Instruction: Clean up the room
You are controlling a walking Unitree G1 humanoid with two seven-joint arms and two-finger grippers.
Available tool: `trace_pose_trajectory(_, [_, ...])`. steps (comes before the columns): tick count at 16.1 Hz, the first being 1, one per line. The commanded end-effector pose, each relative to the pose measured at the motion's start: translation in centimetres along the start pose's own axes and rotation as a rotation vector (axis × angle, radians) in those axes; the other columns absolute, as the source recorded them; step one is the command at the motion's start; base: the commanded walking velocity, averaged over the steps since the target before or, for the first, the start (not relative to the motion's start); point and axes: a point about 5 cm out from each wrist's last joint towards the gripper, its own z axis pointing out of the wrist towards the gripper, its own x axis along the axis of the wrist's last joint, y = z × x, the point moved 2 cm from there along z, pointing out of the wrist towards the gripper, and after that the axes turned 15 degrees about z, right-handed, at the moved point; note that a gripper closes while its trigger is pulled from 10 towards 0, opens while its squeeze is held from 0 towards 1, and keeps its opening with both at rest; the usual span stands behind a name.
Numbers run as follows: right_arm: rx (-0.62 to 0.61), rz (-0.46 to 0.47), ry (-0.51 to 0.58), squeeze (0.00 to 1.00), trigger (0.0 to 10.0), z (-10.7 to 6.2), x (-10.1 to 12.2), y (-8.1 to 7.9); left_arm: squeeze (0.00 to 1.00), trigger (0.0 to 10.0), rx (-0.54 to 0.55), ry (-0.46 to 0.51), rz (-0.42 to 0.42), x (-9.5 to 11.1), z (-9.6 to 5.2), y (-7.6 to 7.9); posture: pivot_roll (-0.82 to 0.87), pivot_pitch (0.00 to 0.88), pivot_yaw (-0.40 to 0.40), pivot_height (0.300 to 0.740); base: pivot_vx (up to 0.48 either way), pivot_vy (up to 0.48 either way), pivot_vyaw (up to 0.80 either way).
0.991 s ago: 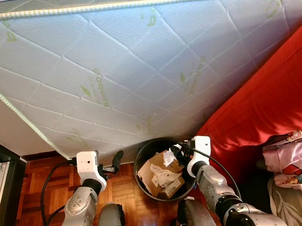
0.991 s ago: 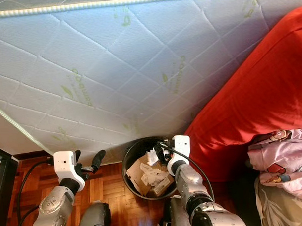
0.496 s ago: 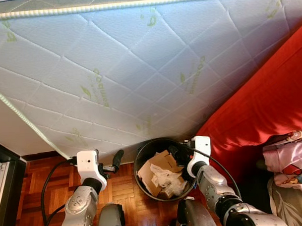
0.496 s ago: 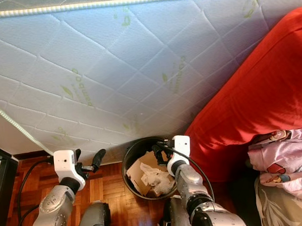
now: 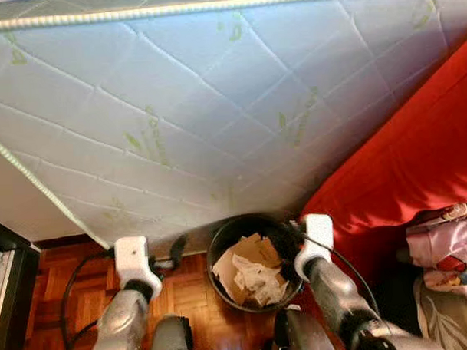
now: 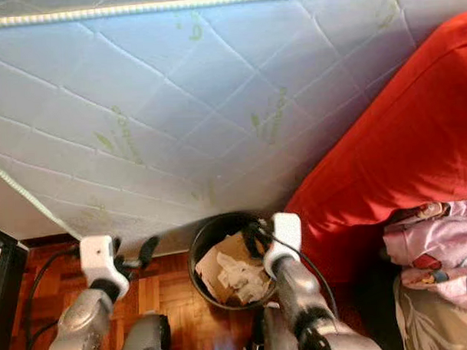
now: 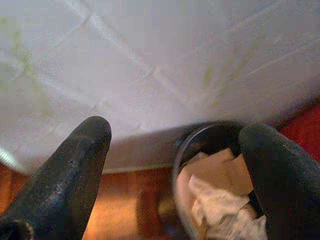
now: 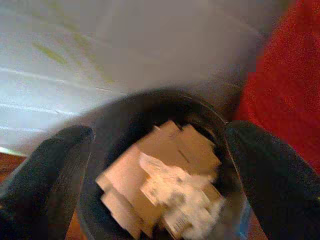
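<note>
Right gripper sat over the bin at its 3 o'clock rim, fingers spread wide, holding nothing. Bin stood on the wood floor at roughly 6 o'clock in the head view, against the foot of the tilted mattress, with cardboard and crumpled paper inside. Left gripper hovered just beside the bin at its 9 o'clock, fingers also apart and empty. Red cover ran from 3 to 4 o'clock, pink clothes at 4 o'clock. Frames slightly blurred.
</note>
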Motion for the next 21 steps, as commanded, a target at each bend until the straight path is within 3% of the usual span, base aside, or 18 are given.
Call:
trace_pose_trajectory(1, [-0.045, 0.01, -0.021, 0.0, 10.0, -0.8, -1.2, 1.5, 0.0, 10.0, 0.022, -0.053, -0.007, -1.5, -0.5, -0.5, 0.14, 0.172, -0.079, 0.669, 0.0, 0.0, 0.0])
trace_pose_trajectory(4, [-0.127, 0.025, -0.066, 0.0, 10.0, -2.7, -3.8, 4.4, 0.0, 10.0, 0.062, -0.14, -0.051, -3.6, -0.5, -1.1, 0.13, 0.131, -0.073, 0.709, 0.0, 0.0, 0.0])
trace_pose_trajectory(7, [-0.145, 0.009, -0.114, 0.0, 10.0, -3.9, -5.6, 5.4, 0.0, 10.0, 0.053, -0.214, -0.05, -5.2, -0.5, -1.2, 0.13, 0.091, -0.062, 0.74, 0.0, 0.0, 0.0])
trace_pose_trajectory(10, [-0.198, -0.014, -0.159, 0.0, 10.0, -4.8, -7.0, 6.4, 0.0, 10.0, 0.05, -0.326, -0.056, -7.3, -1.1, -1.1, 0.12, 0.039, -0.059, 0.74, 0.0, 0.0, 0.0])
trace_pose_trajectory(13, [-0.271, -0.034, -0.256, 0.0, 10.0, -6.6, -9.4, 7.9, 0.0, 10.0, 0.048, -0.514, -0.062, -10.9, -3.3, -0.1, 0.11, 0.0, -0.065, 0.74, 0.0, 0.0, 0.0])
trace_pose_trajectory(15, [-0.313, -0.017, -0.271, 0.0, 10.0, -7.2, -9.8, 8.7, 0.0, 10.0, 0.032, -0.618, -0.023, -12.5, -4.6, 0.6, 0.11, 0.0, -0.061, 0.74, 0.0, 0.0, 0.0])
trace_pose_trajectory(21, [-0.372, 0.015, -0.253, 0.0, 10.0, -7.6, -9.9, 9.3, 0.0, 10.0, 0.02, -0.655, -0.022, -13.0, -4.9, 1.1, 0.09, 0.0, -0.024, 0.74, 0.0, 0.0, 0.0])
